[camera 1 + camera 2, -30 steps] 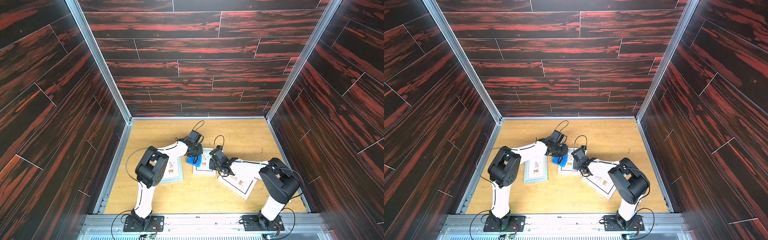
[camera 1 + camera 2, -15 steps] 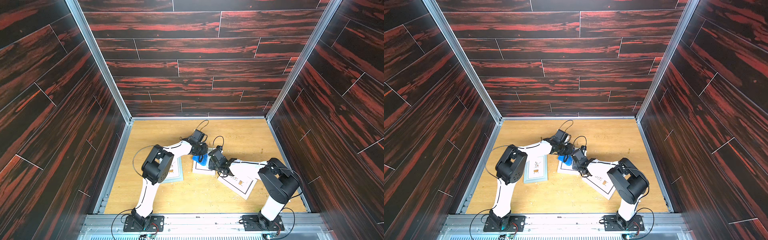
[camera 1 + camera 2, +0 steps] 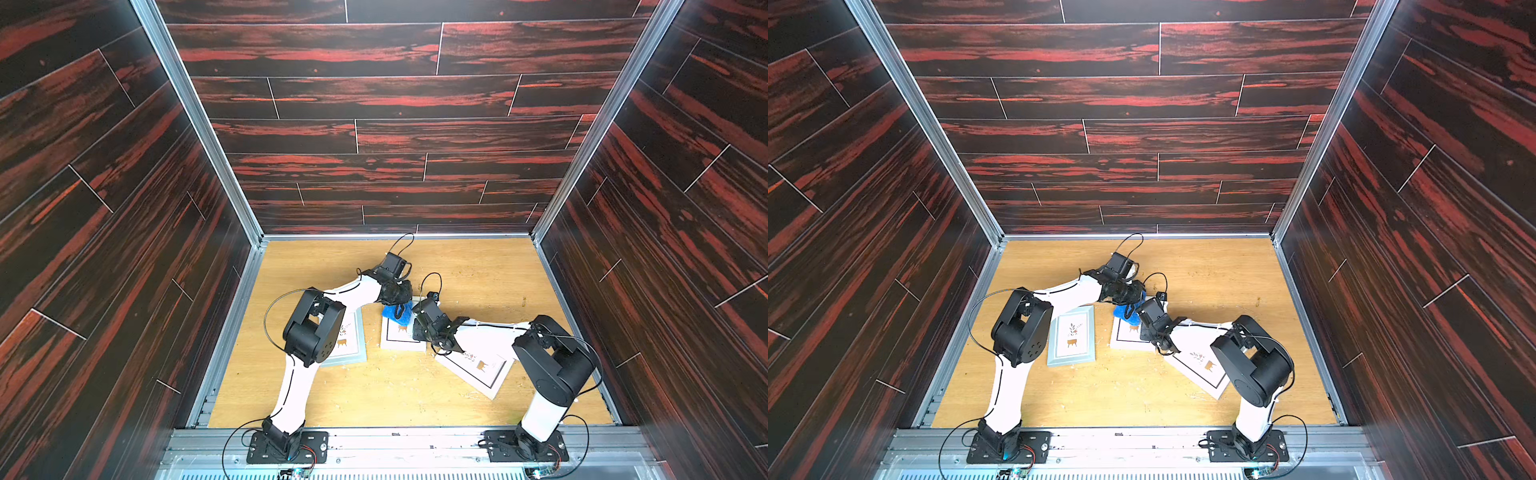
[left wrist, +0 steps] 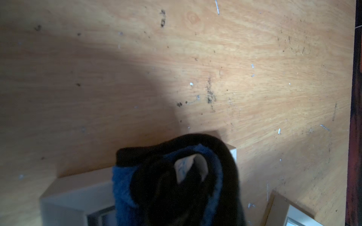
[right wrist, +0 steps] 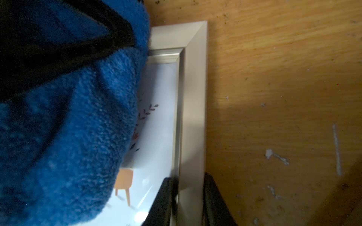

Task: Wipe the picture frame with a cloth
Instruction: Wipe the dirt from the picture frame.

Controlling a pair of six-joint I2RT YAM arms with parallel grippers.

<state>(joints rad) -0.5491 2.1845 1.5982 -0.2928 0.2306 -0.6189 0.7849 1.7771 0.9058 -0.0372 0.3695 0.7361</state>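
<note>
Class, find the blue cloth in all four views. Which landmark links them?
Top view: cloth at centre, on the middle frame's far end.
Top view: cloth at centre too.
Left wrist: cloth bottom centre.
Right wrist: cloth fills left half.
Shared landmark: the middle frame under it.

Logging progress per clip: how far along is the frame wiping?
Done: the cloth is picked up, bunched in the shut left gripper. In hand: it presses on the middle frame at its far end while the right gripper clamps that frame's side rail. Left: the uncovered glass nearer the robot; whether any was wiped cannot be told.
</note>
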